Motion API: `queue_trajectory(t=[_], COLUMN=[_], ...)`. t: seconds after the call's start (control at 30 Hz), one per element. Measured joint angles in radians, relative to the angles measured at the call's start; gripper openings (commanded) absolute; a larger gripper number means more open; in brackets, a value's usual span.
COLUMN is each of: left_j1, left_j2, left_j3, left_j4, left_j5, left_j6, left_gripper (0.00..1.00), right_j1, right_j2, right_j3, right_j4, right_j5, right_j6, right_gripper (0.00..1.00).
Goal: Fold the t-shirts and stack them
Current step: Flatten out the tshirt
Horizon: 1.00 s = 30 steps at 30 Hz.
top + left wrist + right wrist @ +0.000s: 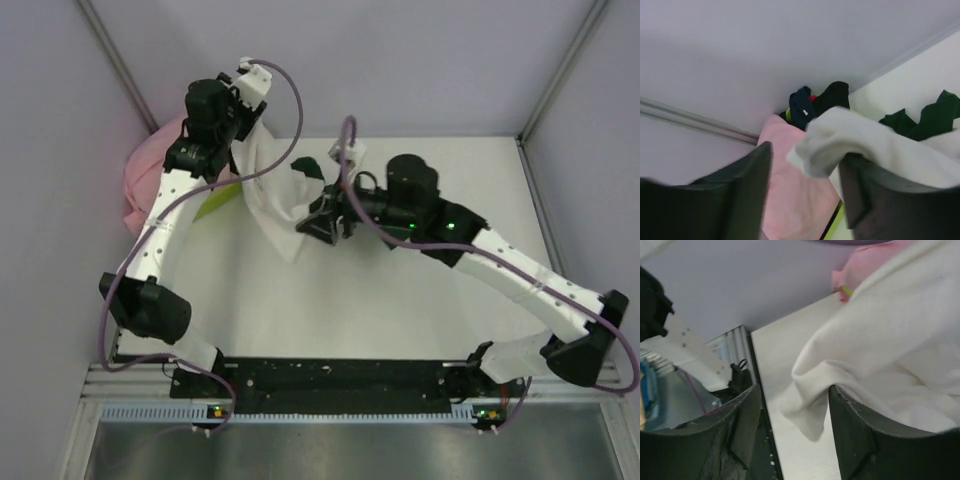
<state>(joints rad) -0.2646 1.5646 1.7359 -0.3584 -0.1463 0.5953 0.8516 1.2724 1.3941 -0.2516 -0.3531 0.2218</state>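
The white t-shirt [270,190] with dark green sleeves [308,168] hangs bunched between both grippers at the back left of the table. My left gripper [250,120] is open; in the left wrist view [805,155] a white fold [875,145] drapes over its right finger [860,195]. My right gripper [318,222] is open at the shirt's lower edge; in the right wrist view [795,390] the cloth [890,340] lies over its right finger [860,440]. The pink t-shirt [140,170] lies in the basket, with dark shirts [820,102] behind it.
The lime-green basket [215,200] stands at the table's far left edge against the wall, mostly hidden by my left arm. The white table [420,310] stretches right and forward. Grey walls close the back and both sides. A black rail [330,375] runs along the near edge.
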Motion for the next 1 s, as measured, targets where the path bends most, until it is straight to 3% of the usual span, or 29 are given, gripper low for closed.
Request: queue_trajectory(t=[0.03, 0.07, 0.17, 0.23, 0.37, 0.47, 0.53, 0.63, 0.77, 0.83, 0.9, 0.93, 1.0], left_j1=[0.019, 0.042, 0.120, 0.171, 0.248, 0.221, 0.187, 0.110, 0.040, 0.039, 0.043, 0.043, 0.043], left_j2=[0.027, 0.060, 0.125, 0.130, 0.008, -0.179, -0.279, -0.394, -0.456, -0.436, -0.423, -0.423, -0.423], left_j3=[0.023, 0.041, 0.037, -0.010, -0.195, -0.348, -0.364, -0.433, -0.676, -0.806, -0.935, -0.981, -1.032], left_j4=[-0.007, -0.018, -0.077, -0.122, -0.158, -0.254, -0.385, -0.490, -0.597, -0.584, -0.572, -0.566, -0.539], left_j5=[0.016, 0.039, 0.106, 0.145, 0.228, 0.349, 0.438, 0.503, 0.441, 0.359, 0.257, 0.217, 0.163], left_j6=[0.001, -0.011, -0.056, -0.079, -0.081, -0.037, 0.014, 0.113, 0.216, 0.245, 0.271, 0.281, 0.297], left_gripper=[0.95, 0.97, 0.98, 0.99, 0.93, 0.81, 0.80, 0.82, 0.87, 0.88, 0.90, 0.91, 0.93], right_j1=[0.033, 0.058, 0.122, 0.127, -0.007, -0.202, -0.292, -0.325, -0.324, -0.324, -0.324, -0.324, -0.323], right_j2=[0.044, 0.086, 0.206, 0.202, 0.118, 0.058, 0.066, 0.175, 0.400, 0.491, 0.563, 0.568, 0.587], right_j3=[0.018, 0.037, 0.039, -0.032, -0.157, -0.218, -0.234, -0.231, -0.213, -0.212, -0.201, -0.186, -0.168], right_j4=[0.014, 0.015, -0.012, -0.051, -0.122, -0.148, -0.171, -0.214, -0.282, -0.319, -0.367, -0.367, -0.378], right_j5=[-0.023, -0.041, -0.060, -0.053, 0.006, 0.122, 0.213, 0.314, 0.369, 0.390, 0.401, 0.397, 0.394], right_j6=[-0.002, -0.008, -0.071, -0.094, -0.080, -0.055, -0.056, -0.075, -0.098, -0.098, -0.099, -0.101, -0.101], right_gripper=[0.75, 0.77, 0.86, 0.87, 0.85, 0.86, 0.87, 0.86, 0.84, 0.78, 0.64, 0.55, 0.22])
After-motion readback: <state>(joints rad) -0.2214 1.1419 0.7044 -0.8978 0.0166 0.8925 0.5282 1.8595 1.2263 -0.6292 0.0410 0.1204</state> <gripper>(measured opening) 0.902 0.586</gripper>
